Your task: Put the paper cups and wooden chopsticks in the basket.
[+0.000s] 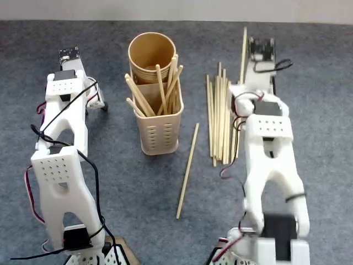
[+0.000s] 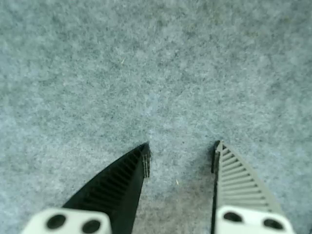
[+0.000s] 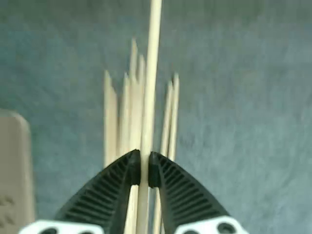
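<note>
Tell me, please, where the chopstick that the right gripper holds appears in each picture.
High view: the held chopstick is at upper right, beyond the pile, right of the basket.
Left wrist view: the left gripper, open, over grey carpet.
Right wrist view: the held chopstick is clamped in the right gripper, over the pile.
Shared landmark: the pile beside the basket.

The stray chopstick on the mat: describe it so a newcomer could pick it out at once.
Find the cream basket at the middle of the grey mat. Between it and the chopstick pile by the right arm lies one chopstick. It alone lies slanted and apart, touching nothing.
</note>
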